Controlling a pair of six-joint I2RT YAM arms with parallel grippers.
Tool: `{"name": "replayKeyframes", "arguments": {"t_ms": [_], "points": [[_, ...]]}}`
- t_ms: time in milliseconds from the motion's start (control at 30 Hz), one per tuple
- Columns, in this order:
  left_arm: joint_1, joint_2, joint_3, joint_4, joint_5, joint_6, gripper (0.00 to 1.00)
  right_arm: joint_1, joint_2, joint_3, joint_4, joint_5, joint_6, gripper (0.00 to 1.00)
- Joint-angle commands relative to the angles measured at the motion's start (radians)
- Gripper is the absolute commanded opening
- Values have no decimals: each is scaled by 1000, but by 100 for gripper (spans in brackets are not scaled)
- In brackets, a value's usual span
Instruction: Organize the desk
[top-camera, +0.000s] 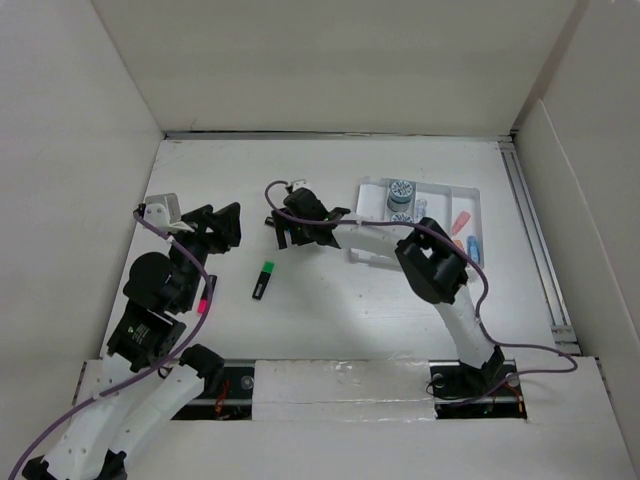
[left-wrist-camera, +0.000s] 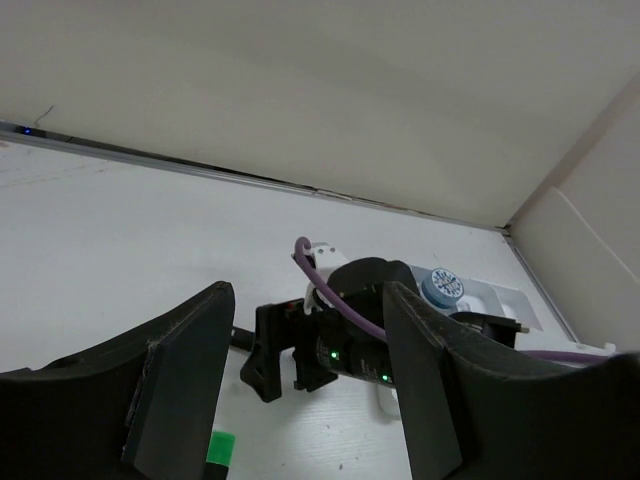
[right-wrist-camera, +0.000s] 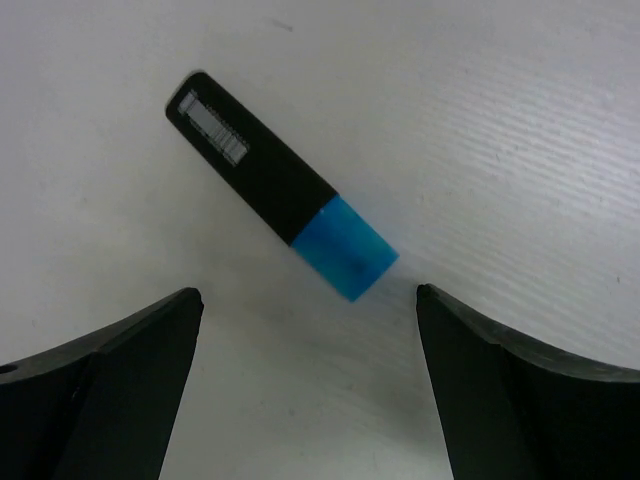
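Observation:
The white desk (top-camera: 330, 320) carries loose markers. A black marker with a blue cap (right-wrist-camera: 280, 185) lies flat just ahead of my right gripper (right-wrist-camera: 308, 297), which hangs open above it with nothing between the fingers. In the top view that gripper (top-camera: 283, 232) is at the desk's middle and covers the blue-capped marker. A black marker with a green cap (top-camera: 263, 280) lies a little nearer; its cap also shows in the left wrist view (left-wrist-camera: 222, 447). My left gripper (top-camera: 232, 225) is open and empty at the left, pointing toward the right gripper (left-wrist-camera: 300, 355).
A white compartmented tray (top-camera: 465, 195) at the back right holds blue-capped bottles (top-camera: 401, 190) and small pink and blue items. A pink marker (top-camera: 205, 297) lies beside the left arm. A metal rail (top-camera: 535, 240) runs along the right edge. White walls enclose the desk.

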Motion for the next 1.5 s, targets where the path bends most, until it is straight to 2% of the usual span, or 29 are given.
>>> {"name": "replayKeyframes", "arguments": {"t_ms": [0, 167, 233, 367, 400, 500, 700, 733, 767, 833, 867, 933, 967, 1000, 1067, 1200, 1233, 1333, 1467], "points": [[-5, -12, -4, 40, 1, 12, 56, -15, 51, 162, -149, 39, -68, 93], [-5, -34, -7, 48, 7, 11, 56, -6, 115, 236, -209, 121, -65, 93], [-5, -32, -8, 45, 4, 12, 56, -6, 150, 277, -224, 103, -73, 93], [-5, -32, -5, 45, 9, 12, 56, -6, 198, 360, -292, 101, -102, 85], [-5, -37, -7, 45, 7, 12, 56, 5, 215, 385, -298, 84, -125, 80], [-5, -43, -7, 48, 9, 12, 56, 5, 229, 411, -310, 75, -139, 79], [-5, -35, -7, 48, 13, 14, 56, 5, 273, 491, -320, 1, -171, 69], [-5, -35, -7, 48, 12, 14, 56, 5, 281, 500, -335, -8, -170, 66], [-5, -34, -7, 47, 10, 16, 56, 5, 288, 506, -341, -20, -170, 56], [-5, -34, -7, 44, 7, 16, 56, 5, 287, 499, -350, -43, -167, 44], [-5, -35, -7, 45, 9, 16, 56, 14, 263, 477, -335, -43, -167, 31], [-5, -35, -7, 48, 7, 17, 56, 14, 215, 350, -250, -62, -161, 25], [-5, -34, -7, 47, 7, 17, 56, 14, 188, 301, -220, -72, -147, 19], [-5, -32, -7, 47, 5, 17, 56, 14, 133, 205, -156, -94, -119, 17], [-5, -32, -5, 47, 12, 17, 57, 14, 73, 120, -98, -105, -89, 13], [-5, -26, -7, 48, 16, 17, 56, -36, -136, -109, 68, -115, -1, 11], [-5, -25, -7, 45, 15, 17, 56, -73, -231, -193, 131, -122, 13, 11], [-5, -32, -7, 48, 21, 19, 56, -133, -384, -291, 197, -126, 56, 12], [-5, -25, -7, 47, 22, 17, 56, -264, -485, -437, 254, -105, 100, 13]]}}
